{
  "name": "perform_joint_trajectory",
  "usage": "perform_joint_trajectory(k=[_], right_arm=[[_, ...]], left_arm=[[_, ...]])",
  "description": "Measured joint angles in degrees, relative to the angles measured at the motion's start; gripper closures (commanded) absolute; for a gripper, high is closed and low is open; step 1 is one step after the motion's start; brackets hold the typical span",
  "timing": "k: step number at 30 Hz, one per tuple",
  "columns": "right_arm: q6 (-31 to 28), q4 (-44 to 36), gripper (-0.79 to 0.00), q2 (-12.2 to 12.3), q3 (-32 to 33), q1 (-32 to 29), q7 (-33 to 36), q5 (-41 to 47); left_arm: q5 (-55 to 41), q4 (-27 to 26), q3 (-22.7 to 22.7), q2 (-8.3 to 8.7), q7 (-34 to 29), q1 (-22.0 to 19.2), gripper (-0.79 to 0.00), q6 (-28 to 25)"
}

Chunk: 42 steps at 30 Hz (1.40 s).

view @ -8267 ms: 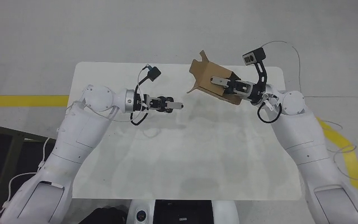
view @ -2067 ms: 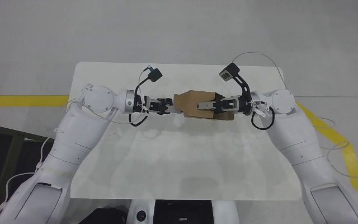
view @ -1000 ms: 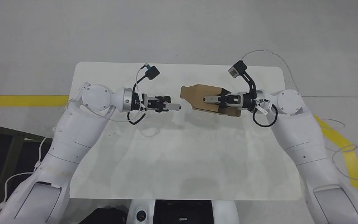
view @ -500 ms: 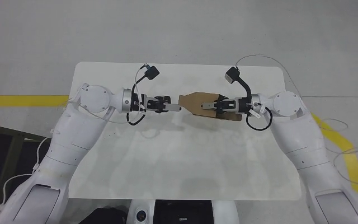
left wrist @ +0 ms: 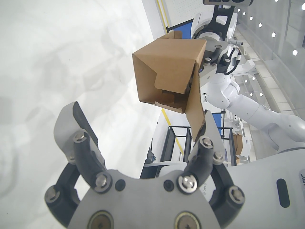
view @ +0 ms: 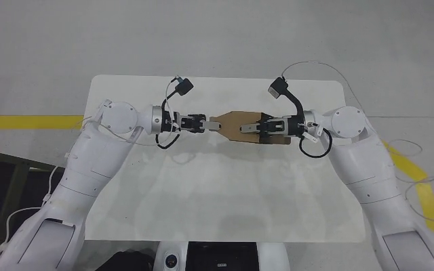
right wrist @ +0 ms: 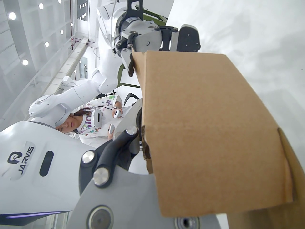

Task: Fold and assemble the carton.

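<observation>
Over the last half-second the left gripper (view: 213, 125) has stayed open near the carton (view: 230, 120), whose pointed end now meets it. The right gripper (view: 251, 127) pinches a side wall, holding the carton in the air above the bench (view: 203, 196) with its open end facing the other arm, likely so the flaps can be worked. The left gripper's fingers are spread, one touching the loose flap (left wrist: 194, 110) — apparently set to fold it in.
</observation>
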Motion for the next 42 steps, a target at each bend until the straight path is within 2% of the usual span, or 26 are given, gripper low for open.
perform_joint_trajectory(k=[23, 42], right_arm=[[-1.39, -2.53, 0.000, -0.40, -0.77, 0.48, 2.56, 7.01], [-3.73, 0.31, 0.000, -1.48, -2.37, 1.15, 3.80, 13.43]], left_arm=[[-2.99, 0.60, -0.90, 0.00, 0.16, 0.93, -0.785, 1.01], [-3.50, -1.42, -0.52, -0.09, -0.89, 1.51, -0.785, 0.72]])
